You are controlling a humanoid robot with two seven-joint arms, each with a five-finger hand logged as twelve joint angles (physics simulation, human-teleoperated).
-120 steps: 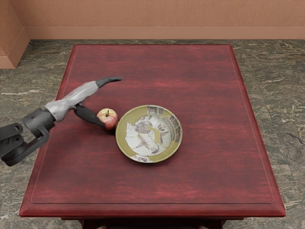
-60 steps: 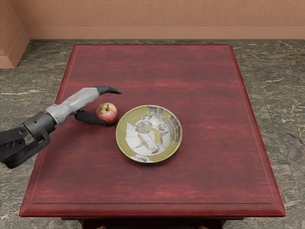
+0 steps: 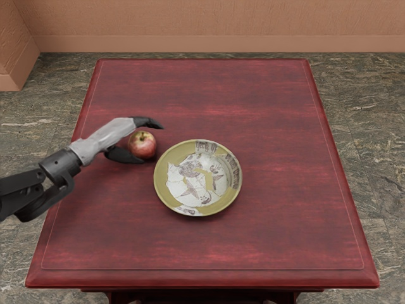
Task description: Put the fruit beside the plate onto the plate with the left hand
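Count: 1 table (image 3: 266, 95), 1 plate (image 3: 166, 185), 1 apple (image 3: 143, 144), 1 arm w/ left hand (image 3: 115, 133) in view.
Table: dark red wood, streaky grain, rectangular w/ rounded corners & a raised edge.
Plate: round, shallow, glazed; olive-yellow rim, white/brown painted pattern in the middle. Sits approx. table centre, a bit toward 7 o'clock.
Apple: round, red w/ yellow patches, short stem up, glossy.
Hand/arm: pale grey palm, dark fingers (image 3: 147, 121), black-grey forearm coming in from 9 o'clock.
Floor: mottled grey-brown stone.
Wall: plain tan w/ a skirting band.
Apple pos.: on the table side, at approx. 10 o'clock of the plate, just beside the rim, not on it.
Hand state: still open round the apple. Fingers curl over its top, thumb (image 3: 124, 156) against its lower left, so the fruit sits betw. them. Can't tell if it's off the tabletop.
Vs 1 s ago: fingers were straight, pointing to 2 o'clock; now hooked down. Apple was against the rim at 9 o'clock; now shifted toward 12. Plate unmoved.
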